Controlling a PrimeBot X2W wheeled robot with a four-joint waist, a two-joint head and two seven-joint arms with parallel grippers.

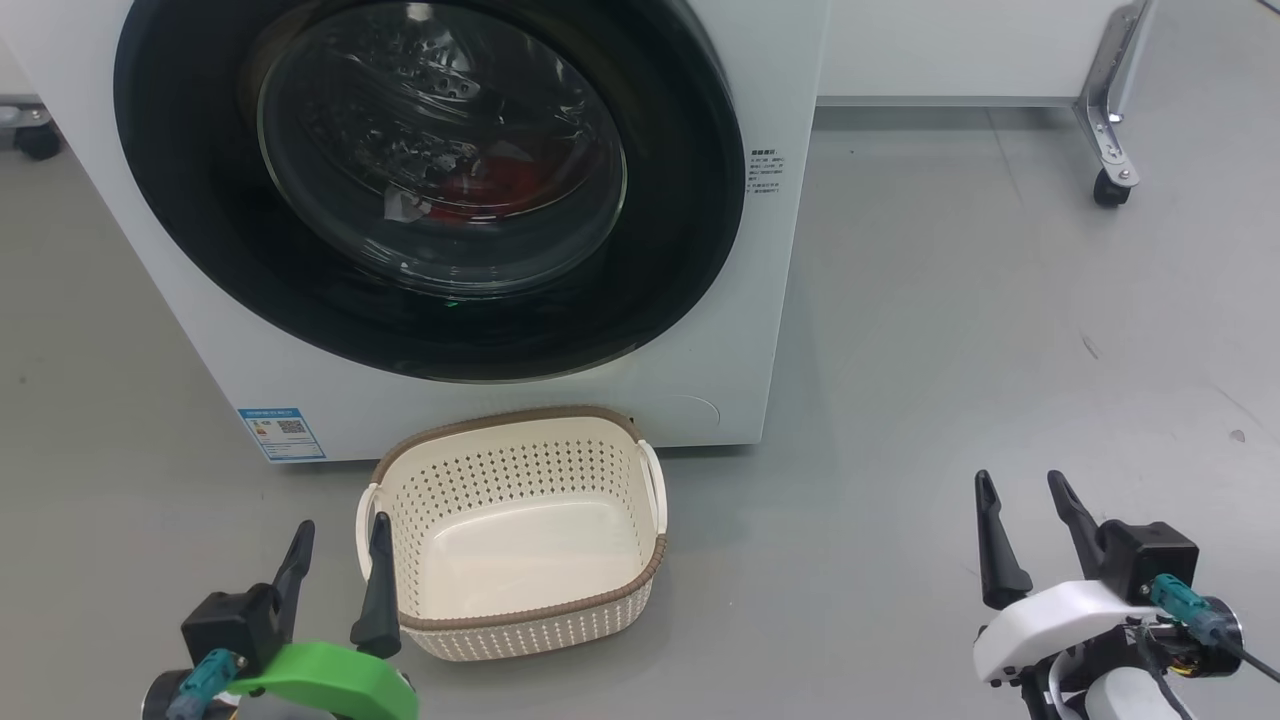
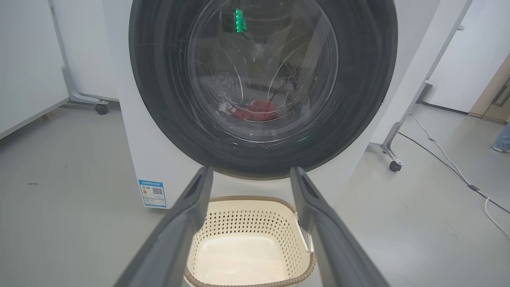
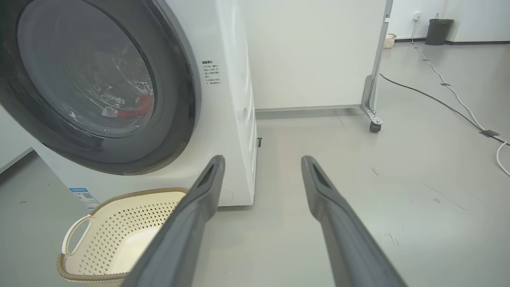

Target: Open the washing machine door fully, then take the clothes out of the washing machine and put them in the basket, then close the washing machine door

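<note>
Your left pincer (image 1: 342,522) sat at 7 o'clock in the head view, its two dark fingers spread with nothing between them. Your right pincer (image 1: 1020,478) sat at 5 o'clock, its two fingers likewise spread and empty over the bare floor (image 1: 950,330).

The left pincer's inner finger overlapped the near-left corner of the basket (image 1: 520,632); whether it touched the rim you could not tell. There was one basket, empty, with two side handles, the left one partly hidden behind that finger. It stood on the floor just in front of the washing machine (image 1: 745,385), at 6 o'clock from the washing machine door (image 1: 190,250).

The one door lay shut against the white front, and the frame's upper edge cut off its top. Through the glass bowl, the clothes (image 1: 500,190) showed as a red patch with a bit of white low in the drum. Reflections blurred them, so you could not count the garments.

One blue label (image 1: 282,432) sat at the machine's 7 o'clock corner, its print too small to read. At 1 o'clock, one castor (image 1: 1108,188) carried a grey metal leg cut off by the top edge.
</note>
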